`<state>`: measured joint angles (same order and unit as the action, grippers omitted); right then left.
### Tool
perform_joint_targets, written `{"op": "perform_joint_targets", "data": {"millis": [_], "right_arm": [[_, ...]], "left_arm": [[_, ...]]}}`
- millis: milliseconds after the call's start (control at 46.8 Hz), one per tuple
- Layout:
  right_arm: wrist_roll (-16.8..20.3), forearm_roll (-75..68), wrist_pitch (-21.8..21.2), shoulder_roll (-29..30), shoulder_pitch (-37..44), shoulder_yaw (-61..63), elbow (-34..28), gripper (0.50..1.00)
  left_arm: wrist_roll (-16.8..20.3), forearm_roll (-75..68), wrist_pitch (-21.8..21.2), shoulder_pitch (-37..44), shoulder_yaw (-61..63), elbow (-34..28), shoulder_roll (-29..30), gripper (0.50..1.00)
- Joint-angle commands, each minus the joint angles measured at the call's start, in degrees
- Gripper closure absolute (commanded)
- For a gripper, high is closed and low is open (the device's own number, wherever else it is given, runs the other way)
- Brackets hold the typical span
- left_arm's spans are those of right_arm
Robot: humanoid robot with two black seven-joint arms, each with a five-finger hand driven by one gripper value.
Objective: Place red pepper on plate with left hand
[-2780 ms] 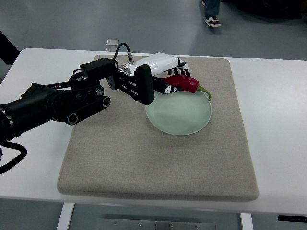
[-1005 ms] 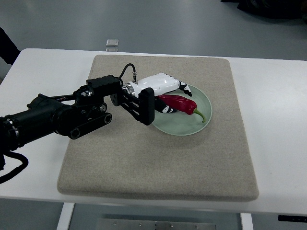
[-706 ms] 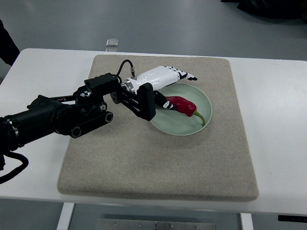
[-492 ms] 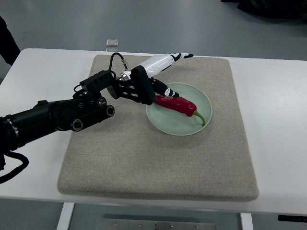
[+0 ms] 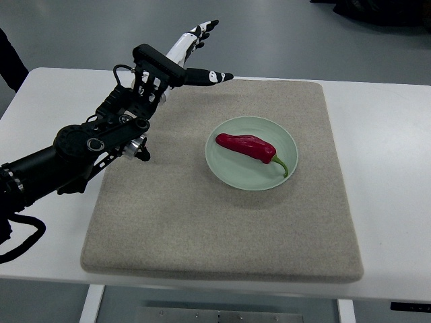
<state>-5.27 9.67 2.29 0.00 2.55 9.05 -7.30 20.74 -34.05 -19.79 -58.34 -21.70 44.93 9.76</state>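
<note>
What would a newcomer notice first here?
The red pepper lying on the pale green plate, mid-mat, stem toward the right. Then the left hand, raised over the mat's far left corner with fingers spread, holding nothing.

Black jointed arm (image 5: 81,145), white black-tipped fingers (image 5: 195,33).

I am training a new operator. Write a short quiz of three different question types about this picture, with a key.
1. True or false: the red pepper lies on the plate.
2. The left hand is: A) grasping the pepper B) open, apart from the plate C) resting on the plate.
3. Fill in: the plate stands on a beige ____.

Key: 1 true; 2 B; 3 mat.
</note>
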Motion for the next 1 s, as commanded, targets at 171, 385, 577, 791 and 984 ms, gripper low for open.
{"op": "perform_joint_targets", "data": {"millis": [171,385,577,791,984], "right_arm": [[0.0,0.0,0.0,0.0,0.0,0.0,0.0,0.568],[0.0,0.0,0.0,0.0,0.0,0.0,0.0,0.568],[0.0,0.0,0.0,0.0,0.0,0.0,0.0,0.568],[0.0,0.0,0.0,0.0,0.0,0.0,0.0,0.568],[0.0,0.0,0.0,0.0,0.0,0.0,0.0,0.568]], "left_arm": [[0.01,12.51,0.28,3.75,-9.49,-0.02,0.35,0.506],[0.01,12.87,1.06,8.5,-18.55,0.07,0.35,0.506],[0.01,12.96,2.56,11.22,-25.75,0.16,0.26,0.506],[0.1,15.76,7.3,16.06,-31.91,0.42,0.09,0.504],[3.34,20.24,10.29,18.52,-34.11,0.42,-0.26,0.501]]}}
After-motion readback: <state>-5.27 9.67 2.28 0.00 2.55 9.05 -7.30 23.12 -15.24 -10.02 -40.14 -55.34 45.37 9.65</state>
